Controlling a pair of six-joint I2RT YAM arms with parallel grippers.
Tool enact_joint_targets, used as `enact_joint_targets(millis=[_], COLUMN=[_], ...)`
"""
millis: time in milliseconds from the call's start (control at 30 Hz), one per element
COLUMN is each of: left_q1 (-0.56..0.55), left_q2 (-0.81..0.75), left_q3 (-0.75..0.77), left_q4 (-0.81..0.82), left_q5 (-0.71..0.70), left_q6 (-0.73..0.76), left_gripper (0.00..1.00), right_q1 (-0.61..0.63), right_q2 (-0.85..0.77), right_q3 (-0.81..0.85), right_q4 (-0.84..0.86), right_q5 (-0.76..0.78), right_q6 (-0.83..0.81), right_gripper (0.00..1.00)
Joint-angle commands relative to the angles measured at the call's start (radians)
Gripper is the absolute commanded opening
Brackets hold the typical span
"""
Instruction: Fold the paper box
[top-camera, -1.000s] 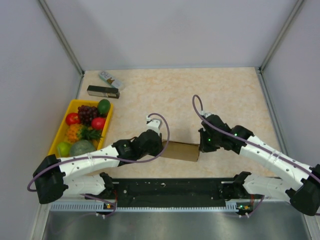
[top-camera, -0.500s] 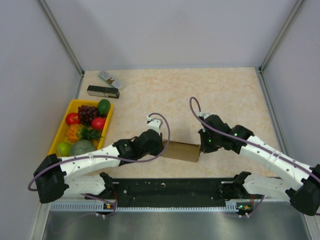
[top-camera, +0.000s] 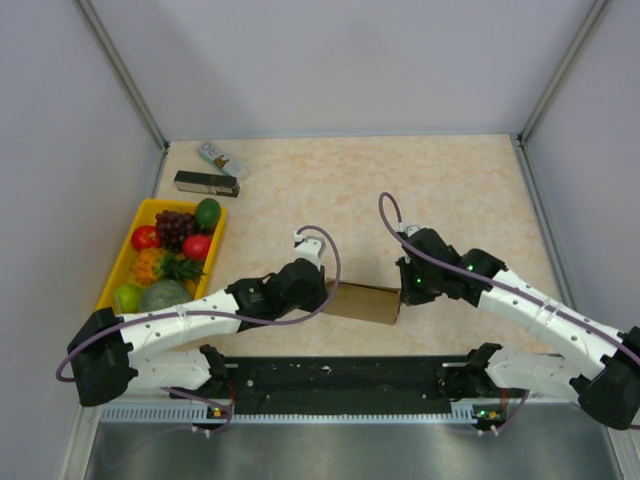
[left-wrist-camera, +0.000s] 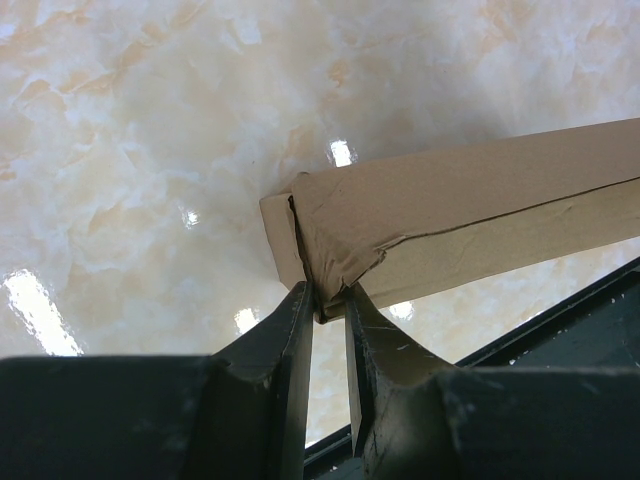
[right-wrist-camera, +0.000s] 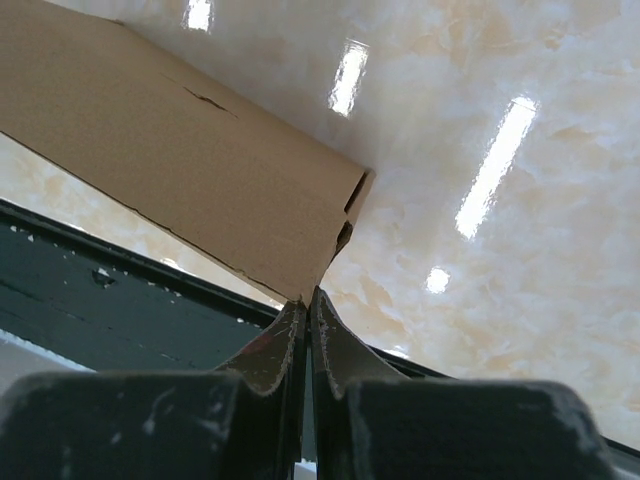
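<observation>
The paper box (top-camera: 365, 301) is a brown carton near the table's front edge, between my two arms. My left gripper (top-camera: 325, 296) is at its left end. In the left wrist view the fingers (left-wrist-camera: 296, 330) are shut on a crumpled corner of the paper box (left-wrist-camera: 470, 215). My right gripper (top-camera: 402, 293) is at the right end. In the right wrist view its jaws are pressed together, and the right gripper (right-wrist-camera: 306, 297) touches the lower corner of the paper box (right-wrist-camera: 190, 170). I cannot tell whether any cardboard is caught between them.
A yellow tray (top-camera: 118, 262) of toy fruit sits at the left. A slim black box (top-camera: 206, 183) and a small white packet (top-camera: 222, 159) lie at the back left. The black base rail (top-camera: 340, 375) runs just in front of the carton.
The right arm's cable loop has shifted slightly left. The carton and the left arm have stayed in place.
</observation>
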Motion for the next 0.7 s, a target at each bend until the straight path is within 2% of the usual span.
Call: enact_joint_targets(millis=[0,333,467,667], left_q1=[-0.005,-0.007,-0.007,-0.007], left_q2=[0.037,0.008,-0.038,-0.147], left_q3=[-0.022,-0.027,-0.050,-0.068], left_q4=[-0.134,-0.118,-0.092,-0.101], left_q5=[0.015,0.026,0.039,0.070], left_q6=[0.005,-0.003,-0.022,-0.027], left_gripper=[0.23,0.24,0.37,0.55], right_q1=[0.015,0.139,0.170,0.182], right_q2=[-0.039,-0.057,-0.066,-0.098], right_q3=[-0.017,-0.068,-0.108,-0.184], right_q4=[0.060,0.072,0.101,0.184], right_q5=[0.002,0.205,0.272,0.288], right_q6=[0.072,0.149,0.170,0.175], right_gripper=[0.00,0.00,0.00,0.00])
